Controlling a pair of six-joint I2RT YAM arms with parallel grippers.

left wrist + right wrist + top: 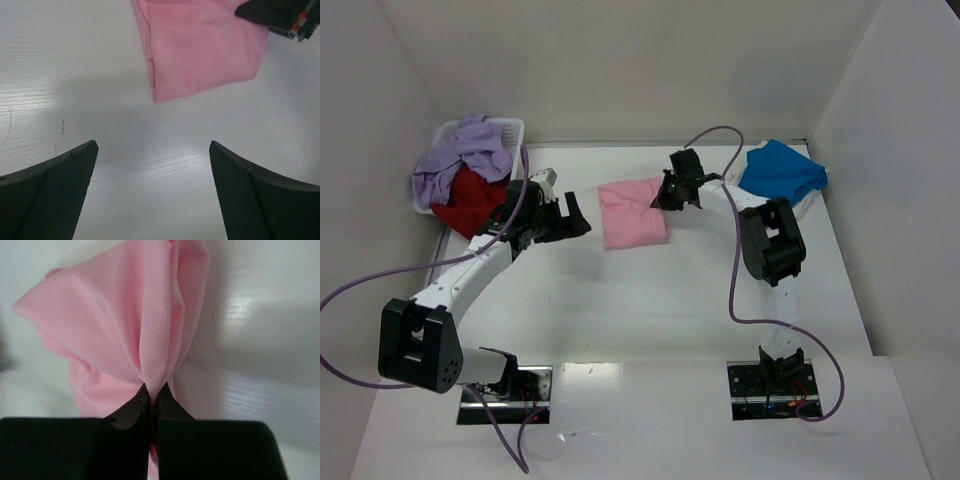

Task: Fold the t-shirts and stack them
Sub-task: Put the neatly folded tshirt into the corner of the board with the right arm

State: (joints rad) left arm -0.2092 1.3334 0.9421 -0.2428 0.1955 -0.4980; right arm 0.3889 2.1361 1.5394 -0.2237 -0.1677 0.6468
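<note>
The light pink t-shirt [632,212] lies folded on the tabletop [640,310], toward the middle of its far side. The right arm's jaws are pressed together on its right edge, pinching up a ridge of pink cloth. The left arm's jaws stand spread wide just left of it, above the bare tabletop. The blue t-shirt [782,172] lies at the far right. The lavender t-shirt [460,155] and red t-shirt [470,200] sit heaped in the white basket [510,128] at the far left.

the white table [650,300] carries a folded light pink t-shirt [632,222] just ahead of the left gripper [582,222], its far edge at the right gripper [665,195]. a bright blue t-shirt [782,172] lies off to the right gripper's right, and a white basket [510,125] stands to the left gripper's left.
</note>
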